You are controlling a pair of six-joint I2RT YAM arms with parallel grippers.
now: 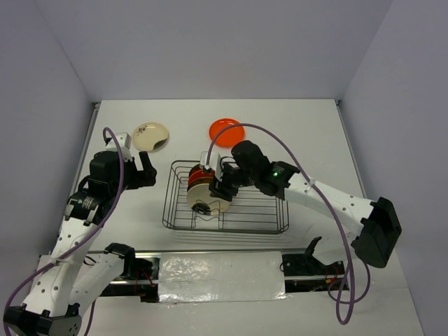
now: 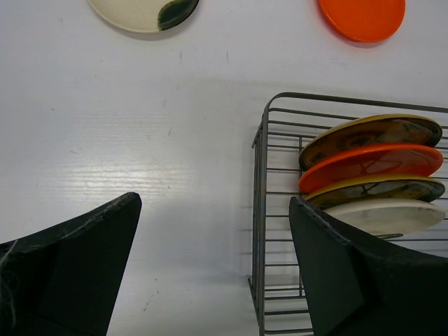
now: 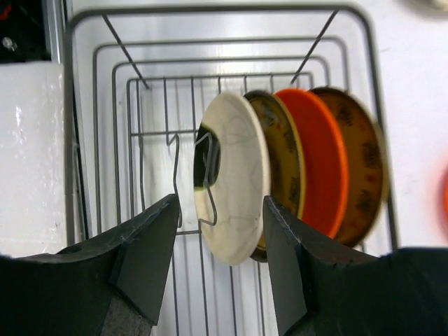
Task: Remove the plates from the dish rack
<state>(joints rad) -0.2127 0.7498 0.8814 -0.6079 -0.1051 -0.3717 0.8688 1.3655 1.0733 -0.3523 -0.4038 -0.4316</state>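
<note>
Black left jaws fill the bottom of the left wrist view. They are spread wide and empty above the counter (image 2: 105,140), just left of the dish rack (image 2: 260,175). On the counter beyond the rack lie a patched cream plate (image 1: 150,136) and, more to the right, a loose orange plate (image 1: 227,131), both already out.

Inside the rack four plates stand on edge, close together: a racked cream plate (image 3: 234,175), a near yellow-brown plate (image 3: 283,150), a racked orange plate (image 3: 315,161) and a far yellow-brown plate (image 3: 360,161). The right jaws are open too, one finger at each side of the racked cream plate, not closed on it.

I think the danger is the inner finger. The gap to the near yellow-brown plate is narrow, so the finger may push the row over. The divider wire (image 3: 211,203) may also catch the plate when it is lifted, or the smooth rim may slip.
</note>
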